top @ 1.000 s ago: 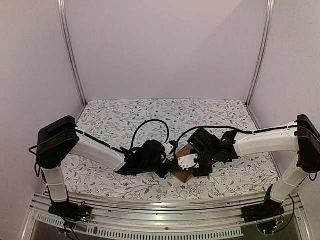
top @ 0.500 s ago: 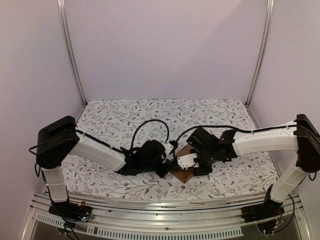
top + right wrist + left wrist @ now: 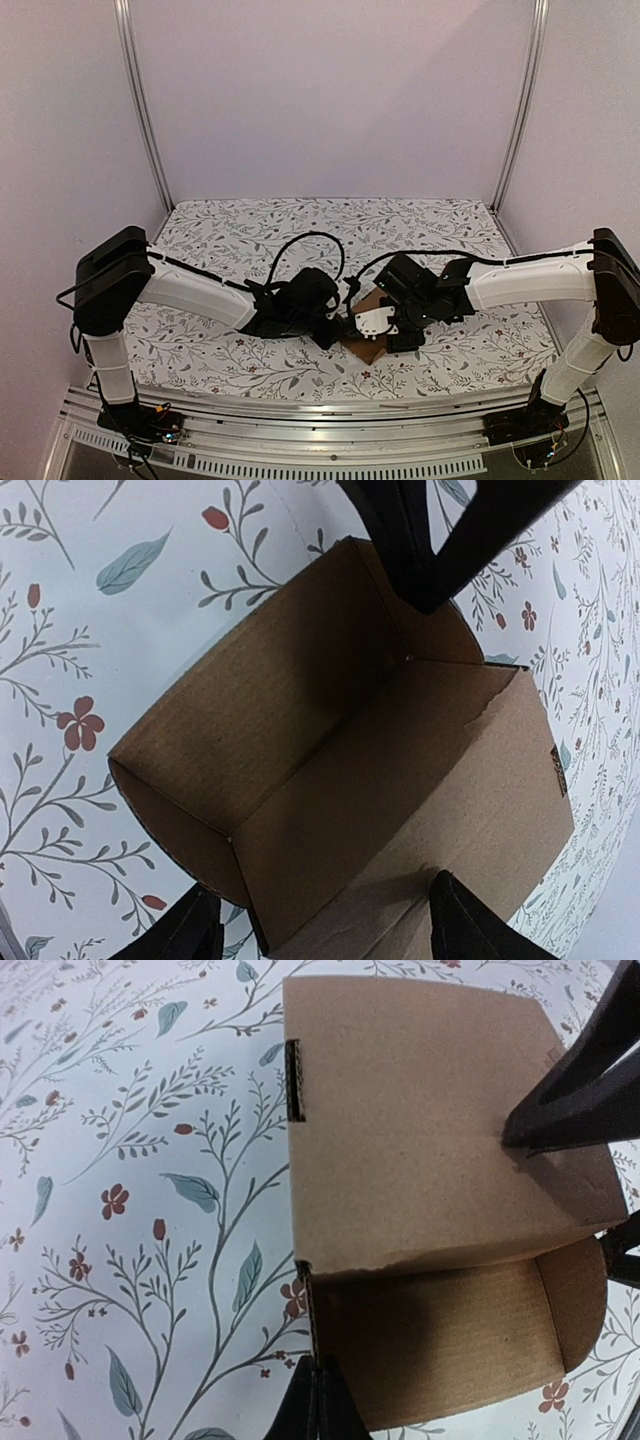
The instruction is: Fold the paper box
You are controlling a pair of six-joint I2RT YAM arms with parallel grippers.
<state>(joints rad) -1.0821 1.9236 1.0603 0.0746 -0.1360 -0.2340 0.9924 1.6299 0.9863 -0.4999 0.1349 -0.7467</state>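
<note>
Risk first: the right gripper (image 3: pixel 330 925) is straddling the paper box (image 3: pixel 420 1140), fingers spread, one tip pressing its big panel. Too hard a push, and that panel is creasing off-line or tearing where the left gripper (image 3: pixel 318 1400) is clamping a wall edge. The box is sitting half-formed on the floral table (image 3: pixel 250 230) between the arms, plain brown, one end gaping.

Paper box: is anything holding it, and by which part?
The left gripper pinches the paper box by the edge of one side wall. The right gripper straddles it, jaws open; no clear grip.
</note>
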